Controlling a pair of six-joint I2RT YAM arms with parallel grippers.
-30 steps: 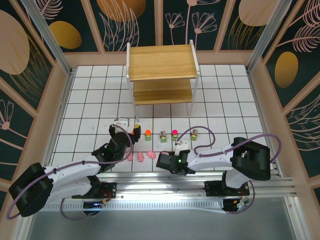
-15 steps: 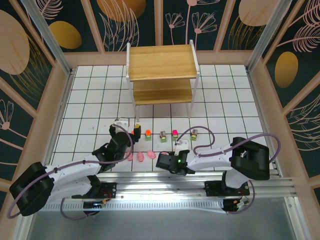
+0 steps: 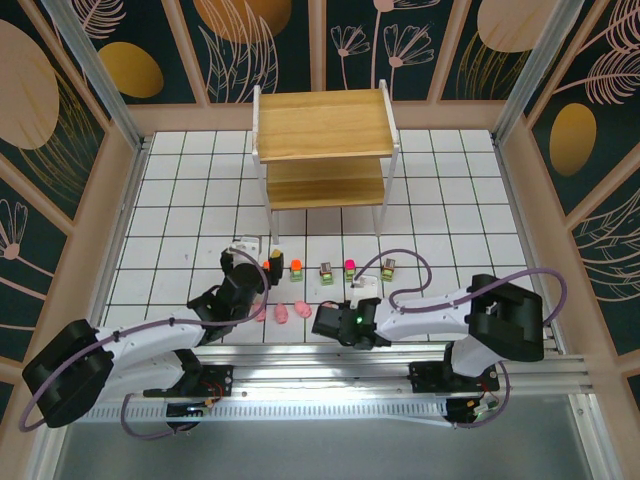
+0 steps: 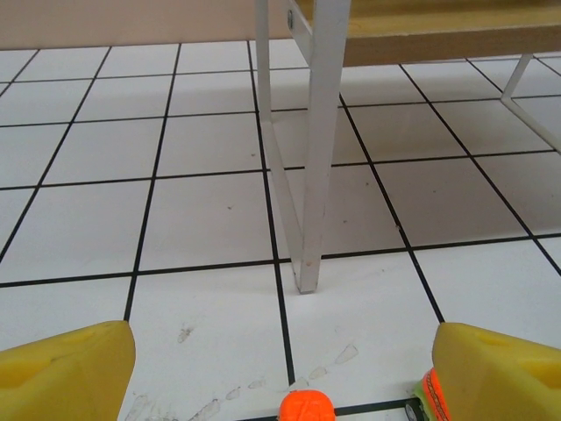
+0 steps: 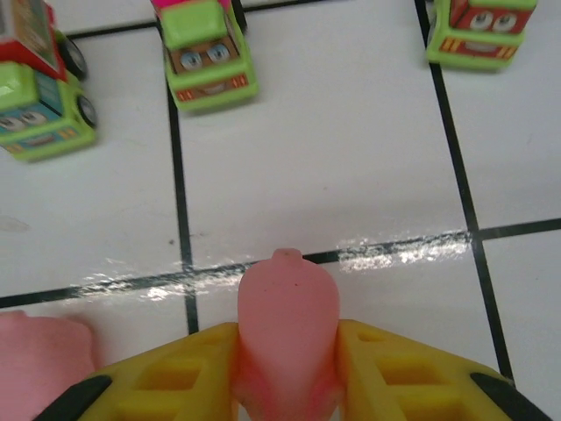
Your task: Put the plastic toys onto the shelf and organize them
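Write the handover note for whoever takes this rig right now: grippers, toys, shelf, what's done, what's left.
Left gripper: open, low over the tiled table near the front-left leg of the shelf. An orange-topped toy sits between its fingers, not gripped.
Right gripper: shut on a pink pig.
Toys: green toys stand in a row in front of the shelf; other pigs lie on the table nearer the arms.
Done: one pig gripped; no toy seen on the shelf.
Left: carry every toy to the shelf and arrange them.
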